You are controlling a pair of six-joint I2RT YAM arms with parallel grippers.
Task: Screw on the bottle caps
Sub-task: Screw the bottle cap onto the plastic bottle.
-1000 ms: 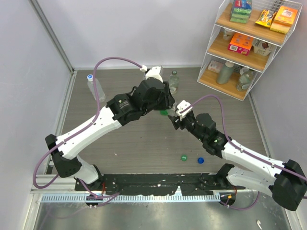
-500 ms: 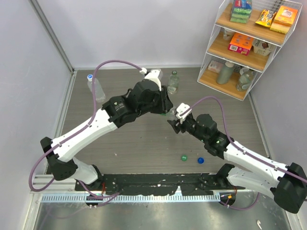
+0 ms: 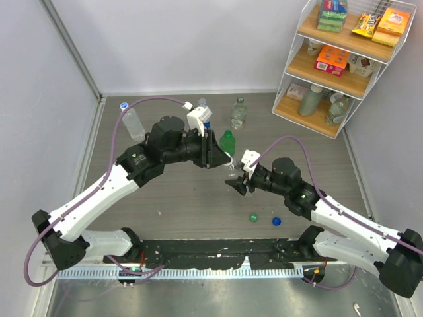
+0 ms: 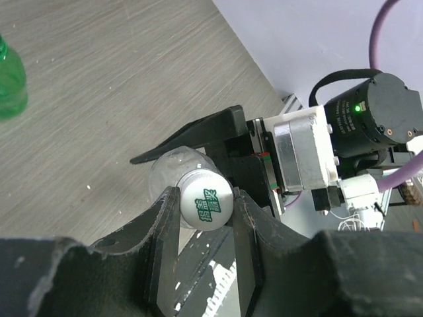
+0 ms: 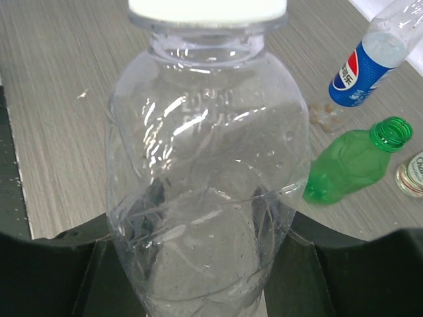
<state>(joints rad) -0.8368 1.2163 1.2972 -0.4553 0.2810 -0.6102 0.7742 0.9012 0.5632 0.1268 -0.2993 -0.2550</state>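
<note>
Between the two arms, the right end effector (image 5: 198,257) is clamped round the plain clear bottle (image 5: 205,132) and the left end effector (image 4: 205,198) is pinching its white cap (image 4: 206,203). The green cap (image 3: 253,216) and blue cap (image 3: 276,221) are lying loose on the tabletop (image 3: 172,191), and the green bottle (image 3: 228,141) is standing uncapped.

Left claw (image 4: 204,200) pinched shut; right claw (image 5: 198,267) clamped wide.

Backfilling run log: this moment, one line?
left gripper: on white cap | right gripper: holding clear bottle | green cap, blue cap: loose on table
</note>
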